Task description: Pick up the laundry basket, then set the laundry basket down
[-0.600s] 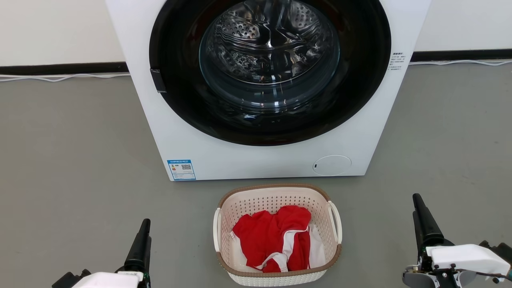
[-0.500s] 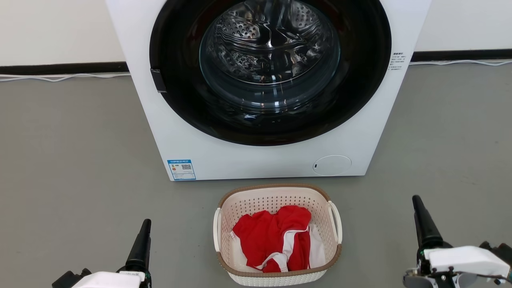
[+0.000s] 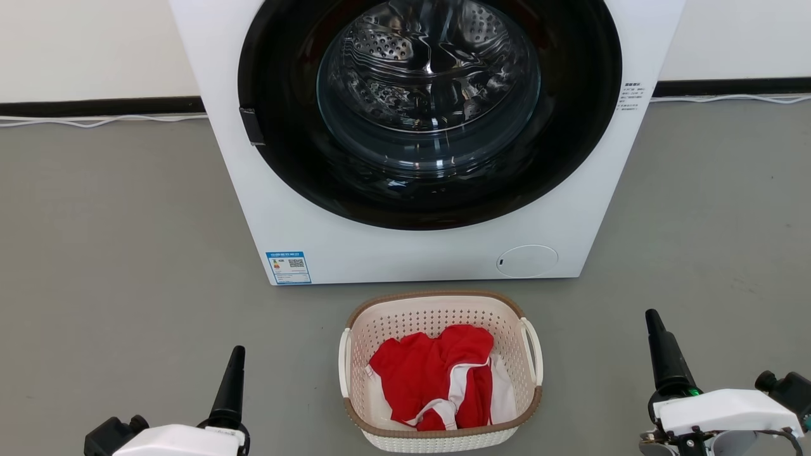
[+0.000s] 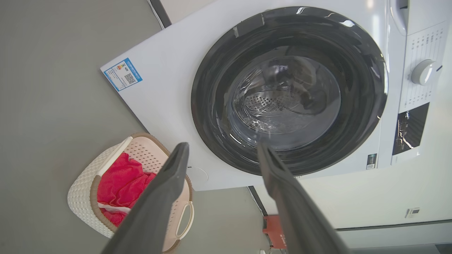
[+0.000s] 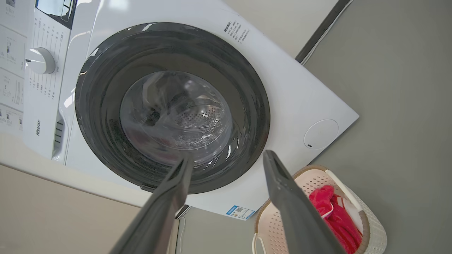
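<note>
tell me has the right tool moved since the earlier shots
Yes, slightly: in the head view the right tool has edged left, toward the basket, which has stayed put.

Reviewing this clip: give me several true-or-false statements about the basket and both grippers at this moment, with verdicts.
1. The laundry basket stands upright on the floor in front of the washing machine. True.
2. The left gripper is clamped on a basket handle. False: it is open, holds nothing, and sits apart from the basket on the robot's left.
3. A red garment lies inside the basket. True.
4. The right gripper is shut. False: its fingers stand apart with nothing between them, off to the basket's right.
</note>
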Robot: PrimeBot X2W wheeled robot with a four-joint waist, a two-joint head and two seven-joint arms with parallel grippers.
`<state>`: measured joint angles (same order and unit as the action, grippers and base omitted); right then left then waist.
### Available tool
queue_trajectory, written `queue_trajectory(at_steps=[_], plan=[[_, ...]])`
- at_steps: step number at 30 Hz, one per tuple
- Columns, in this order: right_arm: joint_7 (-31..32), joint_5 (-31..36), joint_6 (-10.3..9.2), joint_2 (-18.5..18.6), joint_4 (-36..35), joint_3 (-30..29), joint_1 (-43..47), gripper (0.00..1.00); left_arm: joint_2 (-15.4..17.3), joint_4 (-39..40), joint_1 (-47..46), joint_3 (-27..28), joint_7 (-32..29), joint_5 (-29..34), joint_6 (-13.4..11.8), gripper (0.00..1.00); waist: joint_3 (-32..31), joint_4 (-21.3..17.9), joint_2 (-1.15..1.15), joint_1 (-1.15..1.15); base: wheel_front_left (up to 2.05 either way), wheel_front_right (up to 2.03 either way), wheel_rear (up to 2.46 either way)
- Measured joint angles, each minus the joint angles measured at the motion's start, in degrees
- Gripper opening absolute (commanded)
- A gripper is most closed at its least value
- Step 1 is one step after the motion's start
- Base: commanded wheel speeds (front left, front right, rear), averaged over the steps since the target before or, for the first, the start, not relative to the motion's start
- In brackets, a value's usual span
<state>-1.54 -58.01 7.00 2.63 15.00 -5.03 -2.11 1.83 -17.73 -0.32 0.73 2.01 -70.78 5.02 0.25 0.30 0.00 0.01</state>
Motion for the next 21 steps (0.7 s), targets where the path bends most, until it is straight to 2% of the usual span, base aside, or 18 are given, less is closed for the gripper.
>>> queue_trajectory(at_steps=[15,21], plan=[[-2.4,13.5,0.04,-0.1,-0.4,-0.2,0.9,1.0,0.1,1.3,0.1,-1.2,2.2,11.9,-1.6,1.0,0.1,0.0,0.0,0.0,0.0,0.0,0.0],[-3.5,19.7,0.04,-0.1,-0.4,-0.2,0.9,1.0,0.1,1.9,0.1,-1.5,3.3,18.6,-2.0,1.0,0.1,0.1,0.0,0.0,0.0,0.0,0.0]])
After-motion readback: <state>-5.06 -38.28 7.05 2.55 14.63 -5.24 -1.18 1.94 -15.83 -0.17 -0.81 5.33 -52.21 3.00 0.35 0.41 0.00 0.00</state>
